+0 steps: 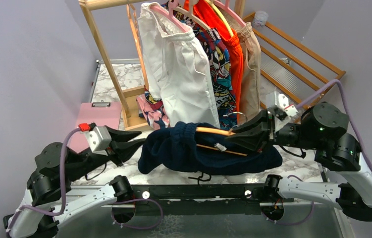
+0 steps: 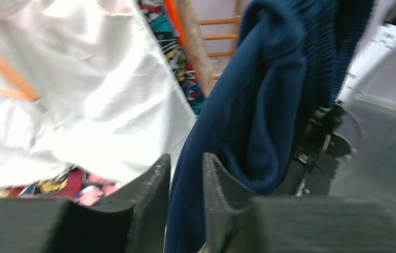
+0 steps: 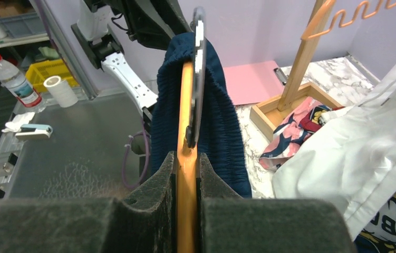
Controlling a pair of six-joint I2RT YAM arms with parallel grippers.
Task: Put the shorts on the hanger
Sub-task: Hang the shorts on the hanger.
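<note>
The navy shorts hang draped over the wooden hanger, well above the marble table near its front edge. My right gripper is shut on the hanger beside its hook and holds it level. In the right wrist view the orange wood runs between my shut fingers, with the shorts bunched round it and the metal hook just ahead of my fingertips. My left gripper is at the shorts' left edge. In the left wrist view navy fabric fills the narrow gap between its fingers.
A wooden rack stands behind, with white shorts, a printed garment and orange shorts on hangers. A floral garment lies in the rack's base. A pink clipboard lies at the left. A wooden slatted frame stands at the back right.
</note>
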